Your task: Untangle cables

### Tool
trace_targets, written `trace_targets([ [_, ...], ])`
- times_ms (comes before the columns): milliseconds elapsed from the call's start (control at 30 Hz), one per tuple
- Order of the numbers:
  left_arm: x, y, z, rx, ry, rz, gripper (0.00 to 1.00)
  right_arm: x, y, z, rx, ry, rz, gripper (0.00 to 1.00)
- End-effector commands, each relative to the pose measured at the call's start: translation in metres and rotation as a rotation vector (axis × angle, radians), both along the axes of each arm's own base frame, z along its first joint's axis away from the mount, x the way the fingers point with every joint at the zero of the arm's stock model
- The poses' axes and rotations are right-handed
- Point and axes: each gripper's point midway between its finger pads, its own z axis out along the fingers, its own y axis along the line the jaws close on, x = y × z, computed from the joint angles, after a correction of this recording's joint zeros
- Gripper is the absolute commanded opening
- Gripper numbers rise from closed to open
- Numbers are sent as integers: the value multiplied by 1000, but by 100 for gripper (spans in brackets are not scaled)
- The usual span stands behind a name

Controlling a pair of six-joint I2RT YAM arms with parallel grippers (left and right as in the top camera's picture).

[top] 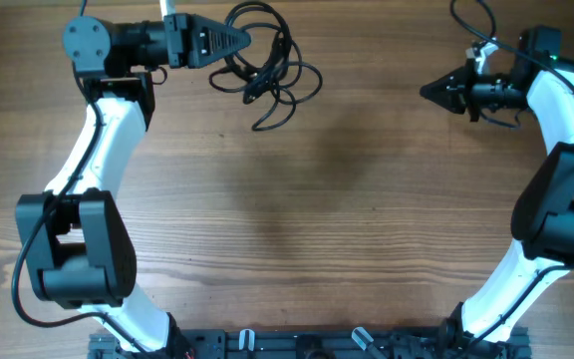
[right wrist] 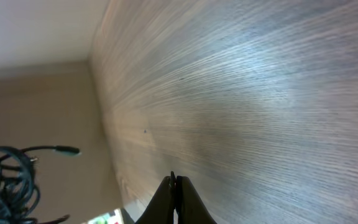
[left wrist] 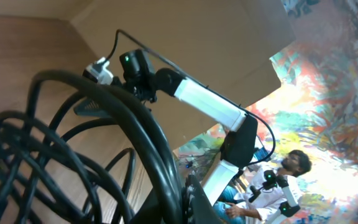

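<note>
1. Clamped shut at left gripper, apparently pinching the cables to anchor the tangle, bunched near the table's far edge.
2. Closed tight and empty at right gripper, well apart.

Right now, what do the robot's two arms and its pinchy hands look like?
Both match: the left arm and right arm have smooth white tube-shaped shells joined by chunky black rounded joints, with black wires running alongside. Each ends in a black, pointed, wedge-shaped gripper: the left gripper and the right gripper. A small green light glows near the right wrist.
</note>
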Motion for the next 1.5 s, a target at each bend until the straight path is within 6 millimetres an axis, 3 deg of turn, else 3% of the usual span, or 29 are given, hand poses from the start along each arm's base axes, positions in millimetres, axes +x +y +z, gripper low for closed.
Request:
trace_targets([
  [0,-16,-13,-8,2,35,-38,4,-4,25,22,72,-150,130,10],
  [167,-32,-45,-15,1,55,-116,4,-19,51,89,51,-559,334,52],
  [233,-37,-66,-11,-17,197,-131,4,-29,65,121,-45,-727,412,72],
  [300,-35,-76,-6,-42,328,-115,4,-32,79,136,-123,-816,461,86],
  [400,-32,-82,-2,-65,496,-100,4,-44,115,152,-130,-952,574,97],
  [533,-32,-82,-2,-61,612,-106,4,-60,157,155,-106,-1060,705,98],
  [667,-34,-83,-2,-56,653,-112,4,-58,176,158,-116,-1086,722,95],
  [767,-39,-90,-2,-45,702,-136,4,-28,174,145,-260,-970,597,80],
  [867,-49,-94,-4,-13,738,-173,4,-11,173,142,-275,-930,521,77],
  [1067,-54,-92,4,-19,698,-180,4,-3,178,117,-240,-852,515,75],
  [1167,-54,-92,5,-19,697,-180,4,-1,182,110,-208,-833,521,67],
  [1367,-48,-87,7,-40,688,-154,4,17,184,129,-132,-792,392,15],
  [1467,-42,-78,5,-45,538,-132,4,18,176,164,-11,-828,354,7],
])
